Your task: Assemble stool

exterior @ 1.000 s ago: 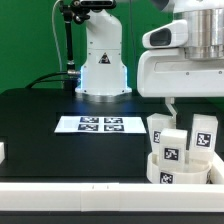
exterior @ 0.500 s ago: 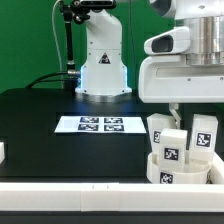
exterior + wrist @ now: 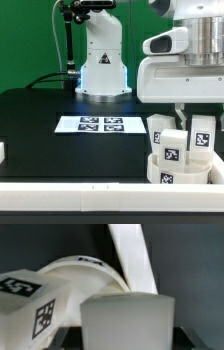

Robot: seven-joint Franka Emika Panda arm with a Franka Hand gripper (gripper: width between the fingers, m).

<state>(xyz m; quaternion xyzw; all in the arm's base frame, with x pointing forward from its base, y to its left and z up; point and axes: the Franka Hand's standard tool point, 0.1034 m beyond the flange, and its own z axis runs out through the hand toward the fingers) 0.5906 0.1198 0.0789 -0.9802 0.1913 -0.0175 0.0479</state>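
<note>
White plastic fills most of what my wrist camera sees: a blunt block leg (image 3: 127, 319) stands right in front of it, the table's white edge rail rises as a pale strip behind that leg, and the round seat (image 3: 75, 280) sits beyond with a second tagged leg (image 3: 30, 303) leaning at its side.

Seen from the exterior view, the stool (image 3: 180, 150) is at the table's (image 3: 40, 110) near edge, on the exterior view's right of the marker board (image 3: 101, 125). The seat (image 3: 176, 172) lies with its sockets up and three legs stand in it. The nearest leg (image 3: 170, 149) tilts a little; another (image 3: 160, 127) stands behind it; the third (image 3: 203, 132) is on the side farther from the marker board.

My gripper (image 3: 192, 112) hangs over the stool, fingertips down on either side of the far leg — they are pinching it.

Every tag is a black-and-white square pattern. No brand, word or number is readable on the legs, the seat or the marker board.

Beyond the marker board stands my white base (image 3: 101, 70).
</note>
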